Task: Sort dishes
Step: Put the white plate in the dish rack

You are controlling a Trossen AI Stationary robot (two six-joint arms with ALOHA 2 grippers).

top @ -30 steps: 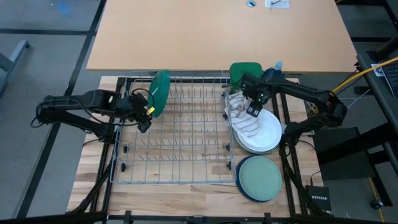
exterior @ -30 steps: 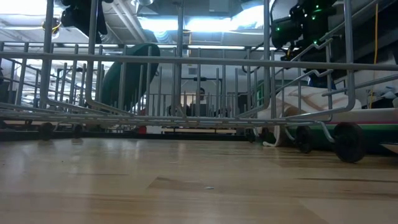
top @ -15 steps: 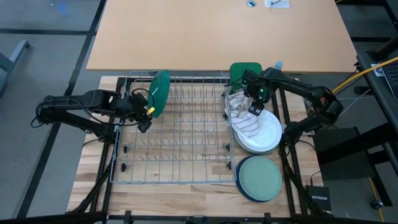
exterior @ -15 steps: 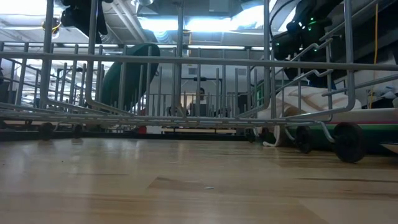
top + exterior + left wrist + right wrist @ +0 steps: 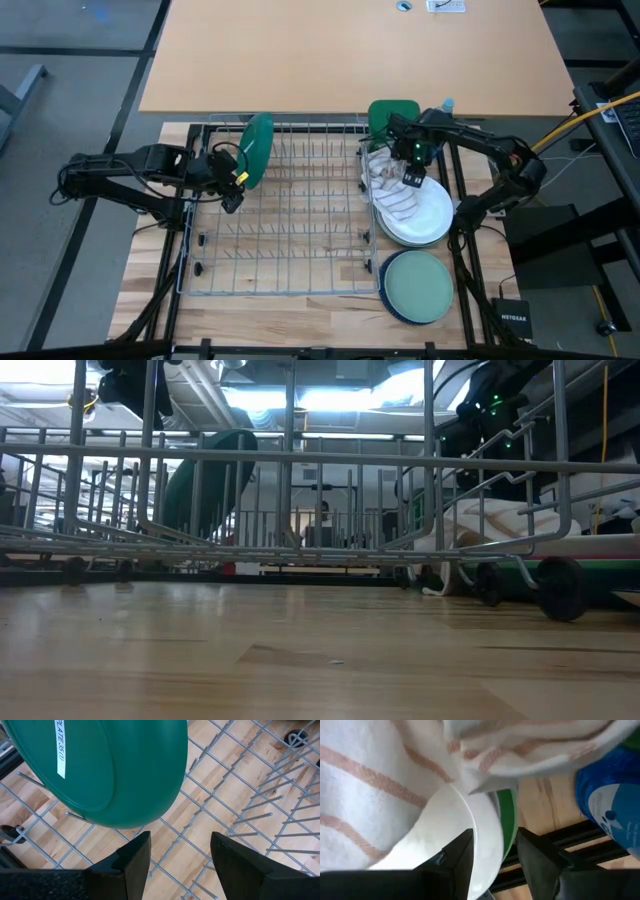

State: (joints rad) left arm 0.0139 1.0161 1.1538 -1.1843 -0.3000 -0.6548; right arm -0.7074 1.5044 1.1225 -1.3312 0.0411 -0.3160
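A dark green plate (image 5: 257, 148) stands on edge in the wire rack (image 5: 290, 235), its lower rim between the wires (image 5: 117, 822). My left gripper (image 5: 180, 855) hangs open just beside it, touching nothing. My right gripper (image 5: 411, 178) points down, open, over a stack of white plates (image 5: 428, 215) half covered by a striped cloth (image 5: 385, 185). In the right wrist view its fingers stand on either side of the top white plate's rim (image 5: 475, 825), with a green plate edge (image 5: 507, 817) below; whether they touch it I cannot tell. A light green plate (image 5: 417, 285) lies on a navy one nearer the front.
A green tub (image 5: 392, 115) and a blue bottle (image 5: 447, 106) stand at the far edge behind the white stack. The rack fills the table's middle, with its tines upright. The striped cloth (image 5: 370, 780) drapes over the stack's rack side.
My right gripper has sunk toward the white plate stack and rolled a little at the wrist, staying open. The left arm and the plates have kept still.
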